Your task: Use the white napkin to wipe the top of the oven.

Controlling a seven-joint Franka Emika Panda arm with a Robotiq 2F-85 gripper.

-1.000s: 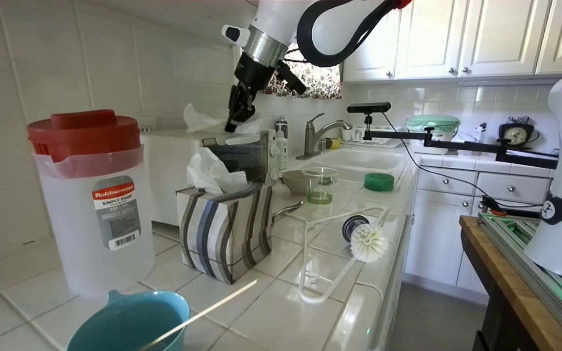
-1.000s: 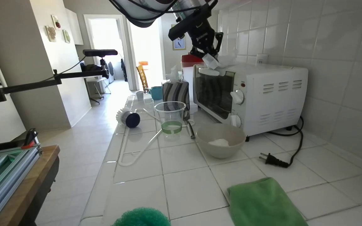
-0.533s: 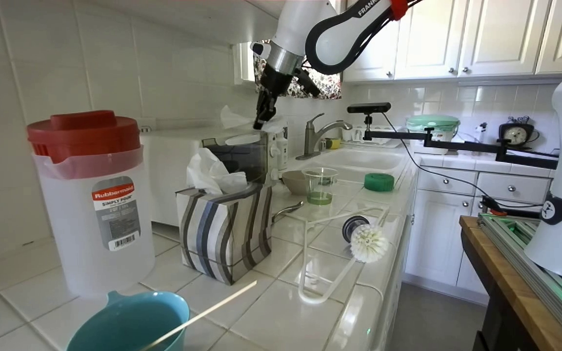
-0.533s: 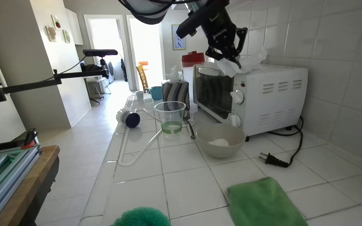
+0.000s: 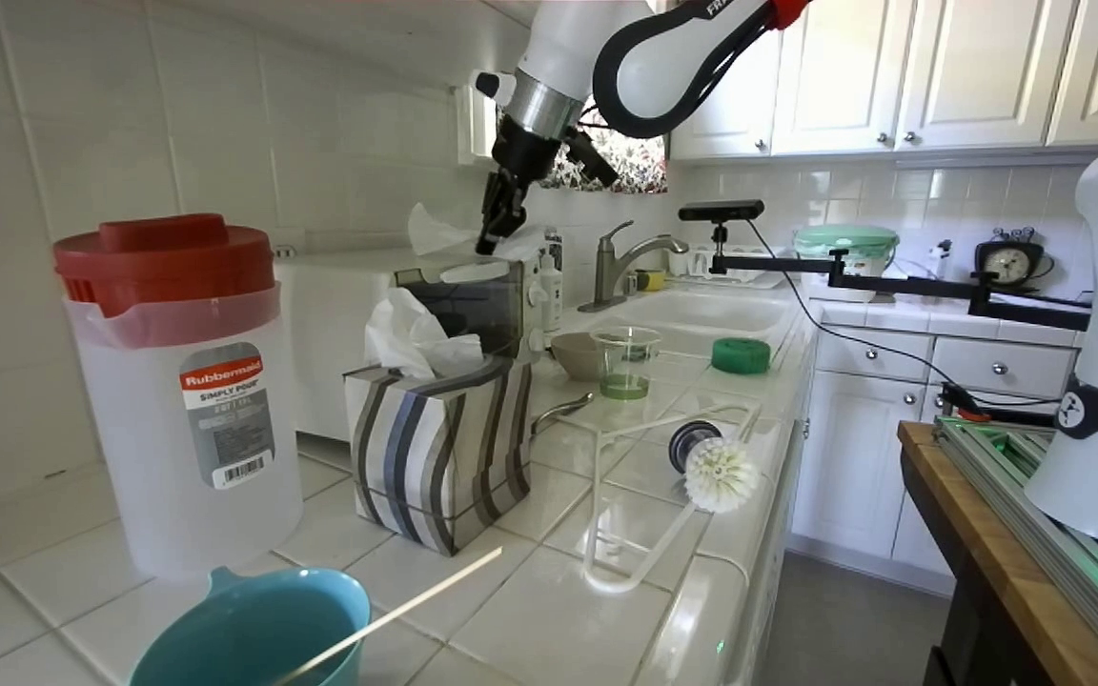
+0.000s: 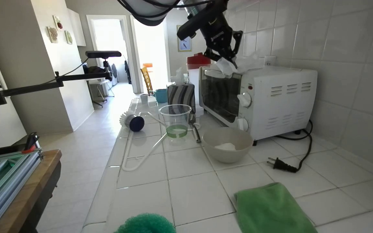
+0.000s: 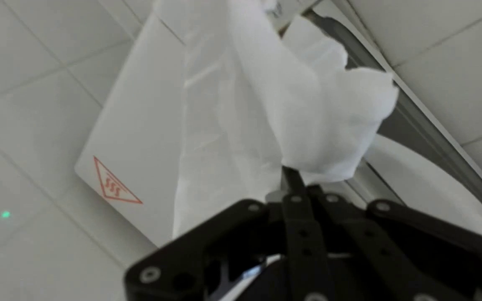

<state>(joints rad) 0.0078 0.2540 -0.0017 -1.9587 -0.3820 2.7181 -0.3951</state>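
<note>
Black pincer [image 7: 293,179] closed, white napkin [image 7: 295,108] pinched btwn tips nr top of oven [image 6: 264,100].

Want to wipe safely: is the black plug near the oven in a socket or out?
Out: in an exterior view, the black plug lies on the counter, its prongs bare.

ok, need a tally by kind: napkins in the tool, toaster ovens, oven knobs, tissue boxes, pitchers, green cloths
White napkin in the tool: 1
Toaster oven: 1
Oven knobs: 2
Tissue box: 1
Pitcher: 1
Green cloth: 1
Total: 7
</note>
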